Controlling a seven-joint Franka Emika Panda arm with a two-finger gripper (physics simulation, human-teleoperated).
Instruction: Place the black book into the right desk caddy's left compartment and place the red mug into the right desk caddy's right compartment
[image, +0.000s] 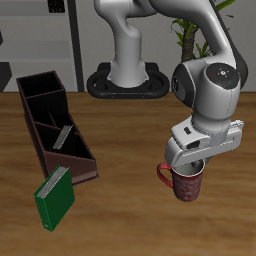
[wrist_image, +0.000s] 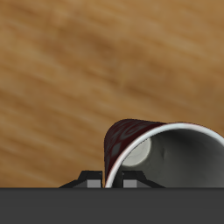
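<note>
We see the tool (image: 193, 166) down over the red mug (image: 187, 182) on the desk (image: 120, 220), well apart from the caddy (image: 55, 125), grip unclear; an off-centre rim pinch could tip it.

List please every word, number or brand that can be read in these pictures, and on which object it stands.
None: no readable text shows in either view.
The green book: plain cover.
The red mug: only a speckled pattern.
The left desk caddy: unmarked.
</note>
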